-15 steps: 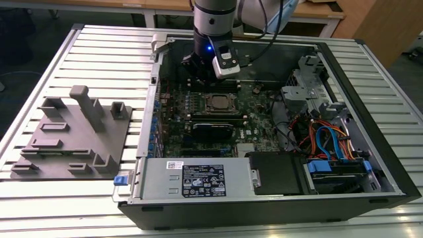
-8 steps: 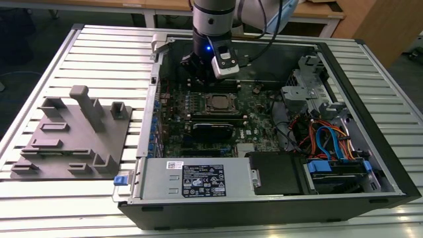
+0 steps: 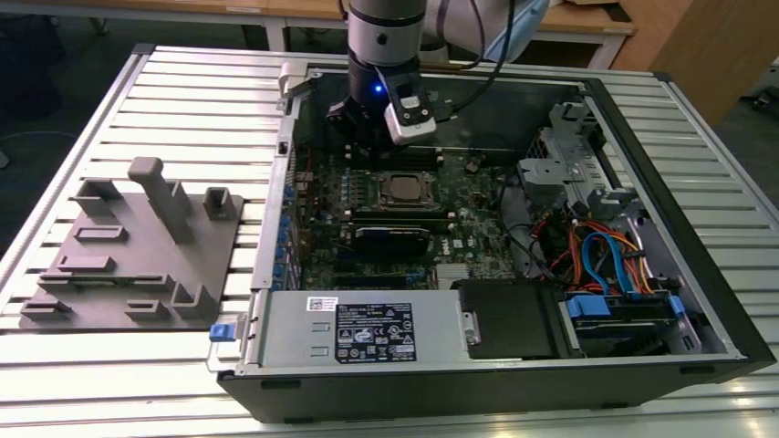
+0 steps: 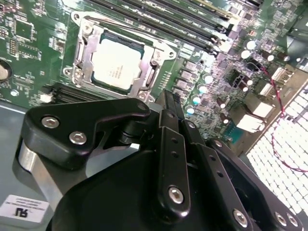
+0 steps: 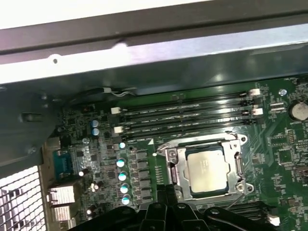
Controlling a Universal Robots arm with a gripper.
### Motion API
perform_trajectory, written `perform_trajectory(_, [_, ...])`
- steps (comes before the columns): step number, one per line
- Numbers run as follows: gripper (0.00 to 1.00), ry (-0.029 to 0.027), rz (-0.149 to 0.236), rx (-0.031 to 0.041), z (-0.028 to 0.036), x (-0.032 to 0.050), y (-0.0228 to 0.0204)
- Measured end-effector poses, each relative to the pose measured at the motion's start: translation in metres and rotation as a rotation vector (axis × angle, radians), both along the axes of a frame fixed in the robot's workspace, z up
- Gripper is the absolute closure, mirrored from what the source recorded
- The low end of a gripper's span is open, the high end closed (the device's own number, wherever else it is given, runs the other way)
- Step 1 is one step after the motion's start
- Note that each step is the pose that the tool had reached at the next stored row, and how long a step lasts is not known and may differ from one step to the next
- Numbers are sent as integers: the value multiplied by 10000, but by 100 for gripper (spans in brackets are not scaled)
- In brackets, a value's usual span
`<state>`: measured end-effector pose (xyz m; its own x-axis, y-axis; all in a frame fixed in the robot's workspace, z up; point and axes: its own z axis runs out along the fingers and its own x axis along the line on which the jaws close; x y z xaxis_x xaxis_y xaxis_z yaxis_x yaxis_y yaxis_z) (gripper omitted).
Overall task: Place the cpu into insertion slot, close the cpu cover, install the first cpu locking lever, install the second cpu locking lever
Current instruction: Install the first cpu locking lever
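cpu (image 3: 399, 190) is seen seated in the insertion slot (image 5: 169, 153), pretty much dead centre of the exterior view. The cpu cover (image 5: 180, 175) is laid flat around it, so the silver face shows through the window. The arm is dropped in from the top edge of that frame, close to vertical, with the gripper (image 3: 360, 139) parked just above-left of the chip, near the memory slots (image 5: 183, 113). Fingers (image 4: 168, 144) look pressed together, nothing pinched.
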<state>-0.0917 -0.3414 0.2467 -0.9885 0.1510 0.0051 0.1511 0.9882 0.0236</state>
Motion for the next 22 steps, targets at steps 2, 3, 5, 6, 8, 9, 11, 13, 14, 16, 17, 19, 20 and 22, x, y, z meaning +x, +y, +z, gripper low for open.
perform_trajectory(2, [89,-2,62,2,-1,-24,0])
perform_trajectory(3, [89,-2,148,2,-1,-26,1])
perform_trajectory(5, [89,-1,330,1,0,-31,0])
perform_trajectory(6, [89,-1,378,3,0,-36,0])
perform_trajectory(8, [89,-4,406,7,-1,-49,0])
perform_trajectory(9, [89,-5,406,7,0,-59,0])
perform_trajectory(11, [89,-8,407,8,-1,-78,0])
perform_trajectory(13, [89,-9,407,8,-1,-91,0])
perform_trajectory(14, [89,-8,407,7,-1,-93,0])
perform_trajectory(16, [89,-8,407,7,-1,-105,0])
perform_trajectory(17, [89,-8,406,8,-1,-116,0])
perform_trajectory(19, [89,-8,407,8,-1,-117,0])
perform_trajectory(20, [89,-8,406,7,-1,-119,0])
perform_trajectory(22, [89,-8,406,8,-1,-121,0])
